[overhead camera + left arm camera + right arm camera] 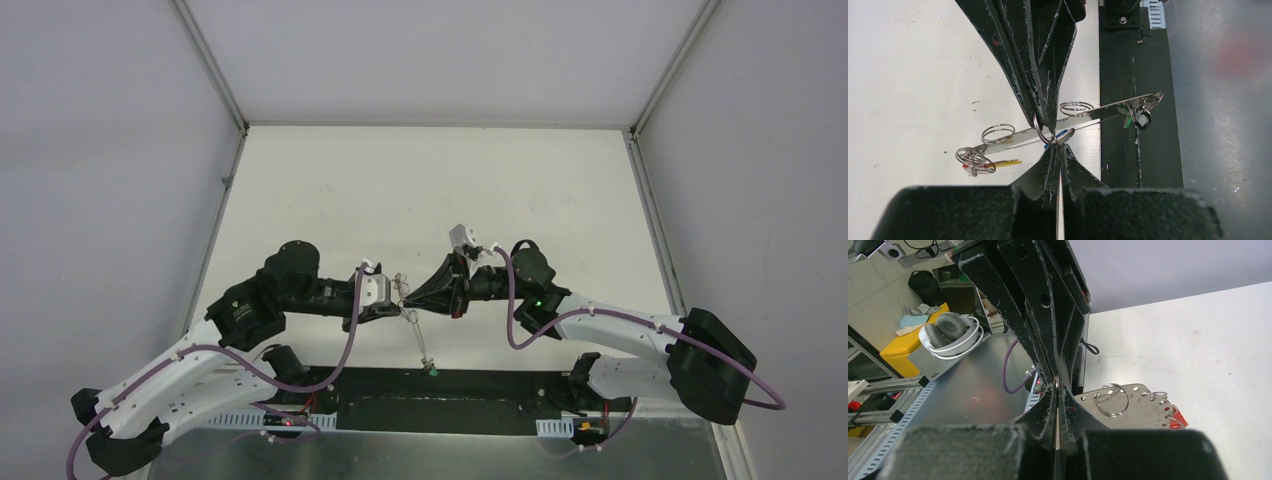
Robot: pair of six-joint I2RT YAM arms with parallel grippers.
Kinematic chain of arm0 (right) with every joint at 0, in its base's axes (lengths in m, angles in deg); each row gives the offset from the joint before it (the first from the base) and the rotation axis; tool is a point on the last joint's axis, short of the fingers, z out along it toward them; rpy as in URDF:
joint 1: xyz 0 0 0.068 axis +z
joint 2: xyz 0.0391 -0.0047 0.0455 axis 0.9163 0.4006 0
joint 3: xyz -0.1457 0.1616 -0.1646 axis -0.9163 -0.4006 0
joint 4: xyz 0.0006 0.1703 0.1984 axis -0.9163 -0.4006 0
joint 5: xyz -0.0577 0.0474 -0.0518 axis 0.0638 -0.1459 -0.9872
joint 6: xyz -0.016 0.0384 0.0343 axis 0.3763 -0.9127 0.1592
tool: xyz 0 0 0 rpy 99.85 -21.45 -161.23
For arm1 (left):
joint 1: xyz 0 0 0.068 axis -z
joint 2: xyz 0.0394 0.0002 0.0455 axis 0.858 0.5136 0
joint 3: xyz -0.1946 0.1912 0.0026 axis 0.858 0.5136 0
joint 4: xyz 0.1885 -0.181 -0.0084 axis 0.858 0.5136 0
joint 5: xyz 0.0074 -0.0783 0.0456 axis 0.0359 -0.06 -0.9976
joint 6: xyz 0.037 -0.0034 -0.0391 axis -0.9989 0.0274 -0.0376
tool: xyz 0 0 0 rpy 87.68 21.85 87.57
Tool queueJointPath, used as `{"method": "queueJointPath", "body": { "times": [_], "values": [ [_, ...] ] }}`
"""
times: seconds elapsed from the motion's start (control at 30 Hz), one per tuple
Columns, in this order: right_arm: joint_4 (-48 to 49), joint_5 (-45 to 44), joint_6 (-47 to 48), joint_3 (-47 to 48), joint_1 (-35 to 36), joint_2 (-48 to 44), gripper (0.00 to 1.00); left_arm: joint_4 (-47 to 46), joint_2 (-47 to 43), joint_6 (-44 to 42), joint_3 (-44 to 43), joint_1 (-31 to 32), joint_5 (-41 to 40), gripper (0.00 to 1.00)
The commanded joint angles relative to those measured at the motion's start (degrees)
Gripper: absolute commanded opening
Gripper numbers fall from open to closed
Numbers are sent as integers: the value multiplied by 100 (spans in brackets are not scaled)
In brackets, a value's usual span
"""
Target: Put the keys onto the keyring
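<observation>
White table (pixel 420 190) between grey walls. Reaching in from 8 and 4 o'clock, left gripper (pixel 1058 149) and right gripper (pixel 1045 121), each pressed together, tip to tip at centre, pinching the silver keyring (pixel 1098 115). In left wrist view, tagged keys (pixel 1129 119) at its 3 and 9 o'clock ends.

Top cam overhead, rear; wrist cams close, share keyring (pixel 1083 119).

Keyring (pixel 1143 394) beside closed right end effector (pixel 1057 390)
</observation>
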Motion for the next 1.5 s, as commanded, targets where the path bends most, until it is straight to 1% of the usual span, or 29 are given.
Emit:
{"method": "queueJointPath", "body": {
  "times": [0.0,0.33,0.47,0.67,0.8,0.87,0.93,1.0,1.17,1.33,1.4,1.47],
  "values": [
    [330,-109,74,50,24,-157,0,-405,97,190,-91,89,168,0],
    [330,-113,84,58,29,-161,0,-1488,-84,1008,428,134,-156,0],
    [342,-130,99,44,25,-176,0,-1808,-192,1462,585,144,-452,0],
    [417,-164,80,24,25,-206,0,-2586,-359,2255,932,138,-837,0],
    [418,-240,98,-18,27,-282,0,-3112,-442,2557,1154,143,-1041,0],
    [418,-297,113,-53,23,-331,0,-3289,-457,2656,1191,140,-1060,1],
    [418,-408,130,-99,25,-393,0,-3418,-469,2767,1226,139,-1026,5],
    [418,-524,158,-152,26,-468,0,-3651,-481,2822,1282,139,-853,6],
    [418,-713,206,-238,26,-589,0,-4150,-389,2824,1354,142,-327,2],
    [411,-829,259,-295,30,-701,0,-3859,-353,2591,1212,140,-61,2],
    [388,-912,287,-337,26,-788,0,-3586,-452,2397,1146,140,-18,7],
    [331,-985,333,-385,24,-878,0,-3211,-573,2167,1037,140,-32,16]
  ]
}}
